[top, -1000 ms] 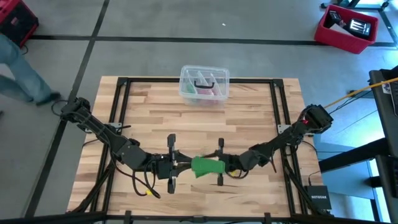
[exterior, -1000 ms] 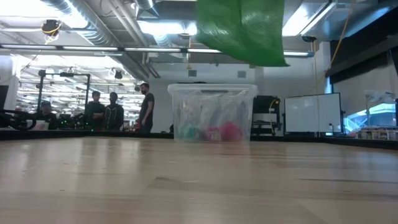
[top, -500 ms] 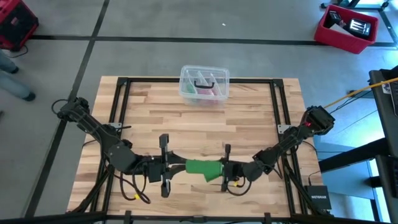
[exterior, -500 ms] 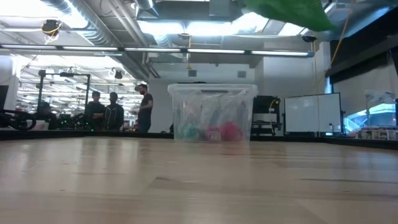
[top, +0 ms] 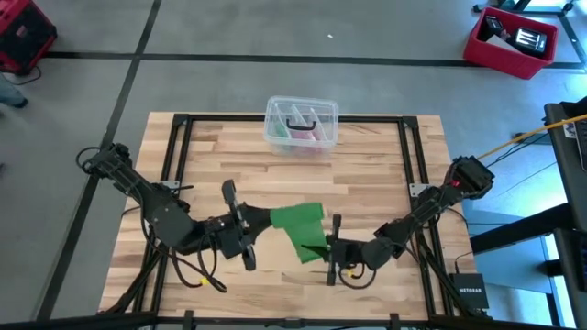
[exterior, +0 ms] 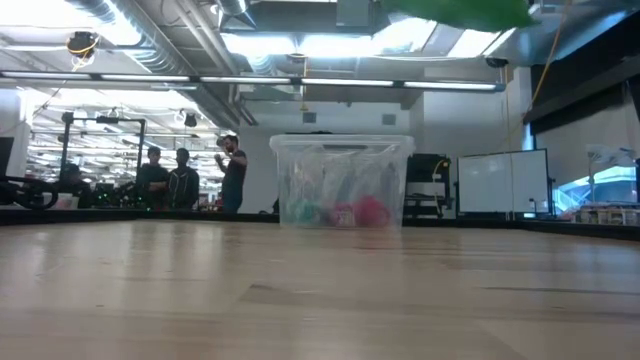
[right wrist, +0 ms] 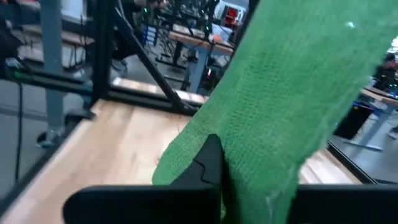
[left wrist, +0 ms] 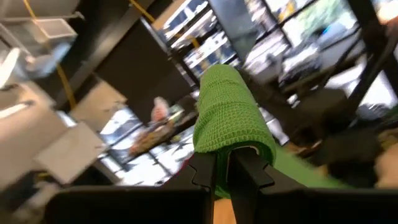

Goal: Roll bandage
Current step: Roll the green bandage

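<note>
Wooden counter (top: 367, 174) fills the middle of the high view, with one clear box (top: 301, 124) at its far edge and two arms reaching in from the left and right sides. One bandage (top: 301, 229) hangs between them, clear of the wood: the left gripper (top: 252, 225) has one end, the right gripper (top: 332, 252) the other, and the green band sags in a bend between the two. To roll it well, I judge the right end should hold steady and taut while the left turns its end over itself, keeping the edges square so the coil does not cone.

Low view: one strip of green (exterior: 465, 10) shows at the top edge, well above the wood; the box (exterior: 341, 180) stands behind, and four people (exterior: 190, 178) are in the room beyond.

Left wrist view: the jaws are closed on the bandage (left wrist: 230, 118), which curls over the fingertips (left wrist: 205, 169) like a first turn.

Right wrist view: the bandage (right wrist: 292, 106) drapes across the fingers (right wrist: 208, 162), which look pressed on it; the second finger is hidden by the cloth.
</note>
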### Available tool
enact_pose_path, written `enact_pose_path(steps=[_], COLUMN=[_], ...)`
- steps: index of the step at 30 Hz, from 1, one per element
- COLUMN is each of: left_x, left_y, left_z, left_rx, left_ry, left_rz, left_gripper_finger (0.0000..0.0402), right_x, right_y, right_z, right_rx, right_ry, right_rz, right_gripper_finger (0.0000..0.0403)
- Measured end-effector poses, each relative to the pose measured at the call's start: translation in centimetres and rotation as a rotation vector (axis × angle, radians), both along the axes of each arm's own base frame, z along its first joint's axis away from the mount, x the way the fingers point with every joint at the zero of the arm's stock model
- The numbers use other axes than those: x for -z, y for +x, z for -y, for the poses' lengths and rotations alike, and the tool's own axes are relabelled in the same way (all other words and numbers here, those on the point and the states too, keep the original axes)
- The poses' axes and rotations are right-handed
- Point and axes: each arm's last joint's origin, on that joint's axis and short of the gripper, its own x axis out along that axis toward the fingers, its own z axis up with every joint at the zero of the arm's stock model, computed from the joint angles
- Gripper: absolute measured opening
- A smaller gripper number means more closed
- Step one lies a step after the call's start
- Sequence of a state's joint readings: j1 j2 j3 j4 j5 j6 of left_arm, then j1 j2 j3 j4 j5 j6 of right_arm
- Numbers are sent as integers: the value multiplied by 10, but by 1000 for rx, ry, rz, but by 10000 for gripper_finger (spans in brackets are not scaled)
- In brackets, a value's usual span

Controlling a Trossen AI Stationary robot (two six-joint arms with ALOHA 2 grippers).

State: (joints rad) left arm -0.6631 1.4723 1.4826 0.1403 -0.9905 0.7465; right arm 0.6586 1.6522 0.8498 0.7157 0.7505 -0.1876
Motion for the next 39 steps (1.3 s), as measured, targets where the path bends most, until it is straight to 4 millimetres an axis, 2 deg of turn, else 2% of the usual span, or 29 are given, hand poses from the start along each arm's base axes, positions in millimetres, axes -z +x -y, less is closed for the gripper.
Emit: enact_pose_path(steps=[8,15,22,30,39], left_x=[3,10,17,35,66], left_y=[7,13,18,27,45], left_z=[-14,-22,-34,-53,-39], left_rx=[-120,-157,-206,-291,-275], left_ry=[62,106,133,147,206], left_rz=[-51,-121,-184,-288,-397], left_gripper_finger=[17,17,17,17,17], right_x=[-38,-82,-120,-151,-204], right_y=[-2,-7,-17,-20,-24], right_z=[-31,-61,-79,-84,-79], right_rx=[-73,-131,-176,-232,-183], right_ry=[-4,-26,-6,56,35], right_rz=[59,31,52,120,232], right_gripper_finger=[2,2,2,3,3])
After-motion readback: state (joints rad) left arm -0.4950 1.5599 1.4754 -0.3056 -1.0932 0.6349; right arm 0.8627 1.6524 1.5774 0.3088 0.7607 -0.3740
